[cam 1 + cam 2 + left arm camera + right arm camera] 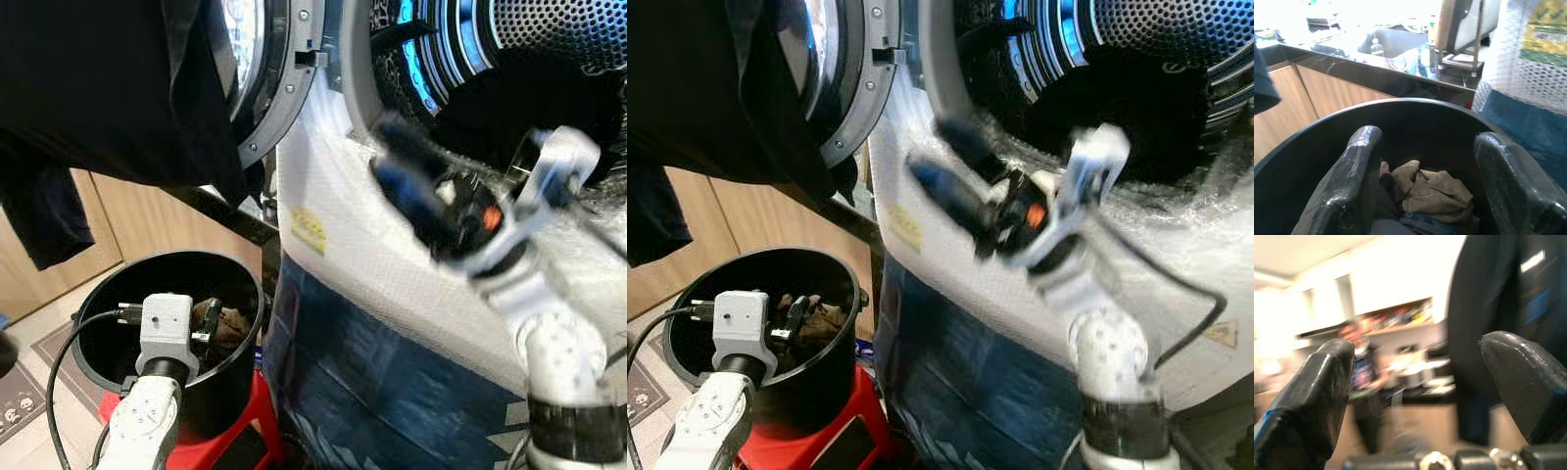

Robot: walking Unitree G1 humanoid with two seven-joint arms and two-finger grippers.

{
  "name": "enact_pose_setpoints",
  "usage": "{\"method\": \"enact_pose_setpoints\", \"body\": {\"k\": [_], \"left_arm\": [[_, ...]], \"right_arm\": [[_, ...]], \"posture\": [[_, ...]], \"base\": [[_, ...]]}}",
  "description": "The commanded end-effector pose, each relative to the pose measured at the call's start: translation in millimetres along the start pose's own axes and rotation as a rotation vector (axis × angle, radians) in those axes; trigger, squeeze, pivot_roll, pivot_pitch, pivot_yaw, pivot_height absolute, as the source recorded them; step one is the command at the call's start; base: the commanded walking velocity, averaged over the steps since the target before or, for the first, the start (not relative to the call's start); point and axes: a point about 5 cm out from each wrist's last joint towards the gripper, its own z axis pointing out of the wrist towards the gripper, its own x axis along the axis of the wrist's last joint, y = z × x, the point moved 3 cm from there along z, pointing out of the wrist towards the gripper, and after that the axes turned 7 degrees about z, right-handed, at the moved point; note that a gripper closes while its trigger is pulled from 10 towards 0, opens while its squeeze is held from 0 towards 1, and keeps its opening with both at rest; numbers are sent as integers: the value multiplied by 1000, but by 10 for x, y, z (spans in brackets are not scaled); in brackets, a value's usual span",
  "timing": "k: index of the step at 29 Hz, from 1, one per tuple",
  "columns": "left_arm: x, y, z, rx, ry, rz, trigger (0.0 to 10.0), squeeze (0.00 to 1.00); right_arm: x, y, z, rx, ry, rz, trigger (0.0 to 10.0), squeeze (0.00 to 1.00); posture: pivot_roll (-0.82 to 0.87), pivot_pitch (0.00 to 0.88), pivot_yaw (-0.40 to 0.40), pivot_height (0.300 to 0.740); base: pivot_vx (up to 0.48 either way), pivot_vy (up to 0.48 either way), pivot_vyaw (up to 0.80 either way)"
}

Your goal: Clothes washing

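Clothes (1425,193) lie crumpled at the bottom of the black bin (108,294), directly beneath my left end effector (1422,186), which hangs open over the rim. The washer (392,264) drum gapes to the right, where my right end effector (411,181), open and empty, is raised, blurred.

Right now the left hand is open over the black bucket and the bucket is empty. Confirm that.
Not quite. The left hand is open over the black bucket, but the bucket is not empty: the left wrist view shows crumpled tan clothes lying at its bottom.
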Motion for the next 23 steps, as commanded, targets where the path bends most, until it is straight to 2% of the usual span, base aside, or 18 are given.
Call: {"method": "enact_pose_setpoints", "body": {"k": [1,2,3,4,5,6,7,8,11,12,13,14,15,16,18,19,20,23], "left_arm": [[44,-2,-6,5,20,10,10000,0],[46,-17,-8,9,22,11,10000,0],[46,-17,-8,9,22,11,10000,0],[51,-37,-9,16,24,14,10000,0],[51,-37,-9,16,24,14,10000,0],[56,-74,-7,22,28,17,10000,0],[65,-104,-9,32,32,19,10000,0],[72,-123,-11,39,35,21,10000,0],[97,-208,-29,69,40,14,10000,0],[97,-208,-29,69,40,14,10000,0],[107,-246,-39,81,43,-1,10000,0],[111,-265,-43,90,42,-12,10000,0],[111,-265,-43,90,42,-12,10000,0],[115,-301,-48,106,40,-32,10000,0],[119,-348,-54,129,37,-60,10000,0],[118,-400,-59,161,31,-97,10000,0],[98,-476,-57,202,16,-142,10000,0],[79,-526,-37,214,3,-167,10000,0]], "right_arm": [[-219,-72,-55,39,-114,27,10000,0],[-401,-7,-153,0,-187,44,10000,0],[-401,-7,-153,0,-187,44,10000,0],[-666,80,-319,-65,-294,71,10000,0],[-666,80,-319,-65,-294,71,10000,0],[-1029,346,-627,-246,-398,115,10000,0],[-1234,492,-841,-370,-437,173,10000,0],[-1372,564,-988,-450,-464,215,10000,0],[-1792,794,-1563,-791,-615,235,10000,0],[-1792,794,-1563,-791,-615,235,10000,0],[-1964,866,-1881,-1032,-616,292,10000,0],[-2037,864,-1996,-1121,-618,320,10000,0],[-2037,864,-1996,-1121,-618,320,10000,0],[-2125,833,-2091,-1178,-647,327,10000,0],[-2236,779,-2179,-1212,-699,322,10000,0],[-2331,730,-2270,-1278,-726,342,10000,82],[-2483,628,-2401,-1365,-790,370,10000,1000],[-2591,550,-2475,-1399,-857,368,10000,1000]], "posture": [[310,0,-100,740],[310,0,-100,740],[310,0,-100,740],[315,0,-104,740],[315,0,-104,740],[330,0,-109,740],[335,0,-112,740],[338,0,-113,740],[347,0,-114,740],[347,0,-114,740],[362,0,-113,740],[367,0,-116,740],[367,0,-116,740],[369,0,-111,740],[367,0,-108,740],[369,0,-105,740],[378,0,-105,740],[379,0,-104,740]], "base": [[0,0,0],[0,0,0],[0,0,0],[0,0,0],[0,0,0],[0,0,0],[0,0,0],[0,0,0],[0,0,0],[0,0,0],[0,0,0],[0,0,0],[0,0,0],[0,0,0],[0,0,0],[0,0,0],[0,0,0],[0,0,0]]}}
